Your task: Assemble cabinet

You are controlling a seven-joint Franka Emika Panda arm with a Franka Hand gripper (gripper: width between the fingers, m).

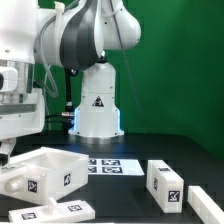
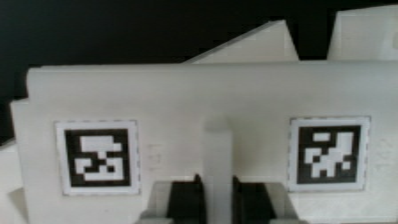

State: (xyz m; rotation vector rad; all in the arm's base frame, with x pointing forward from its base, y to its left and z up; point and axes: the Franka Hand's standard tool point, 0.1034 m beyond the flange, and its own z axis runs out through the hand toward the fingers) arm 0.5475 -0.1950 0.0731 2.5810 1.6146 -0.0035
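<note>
Dark worktop [image 1: 150, 150], green backdrop. The cabinet lies in loose white parts.

- Cabinet body [image 1: 45, 170]: open box at the exterior view's left, near side, with its hollow facing up. Only its own white walls show inside. Square tags on its near face.
- Cabinet panel [image 1: 55, 212]: lies flat just nearer than the body, at the near edge, tags facing up.
- Two cabinet blocks at the exterior view's right, well apart from the body. First block [image 1: 165, 182] sits mid-right. Second block [image 1: 205, 205] is nearer and cut by the frame edge. Only the first shows a tag on its near face.
- Marker board [image 1: 105, 165]: flat on the worktop between body and blocks, in front of the robot base [image 1: 97, 105].

Labels: a black triangle mark on the base, too small to read. The tags carry black-and-white patterns only.

End effector [image 1: 6, 150]: at the exterior view's left edge, over the body's far-left corner and mostly cropped. It is nearly closed and most likely holds a white cabinet part.

Wrist view: filled by a blurred white cabinet part, with two tags [image 2: 96, 152] either side of a vertical rib. Which part it is, I cannot tell.
</note>
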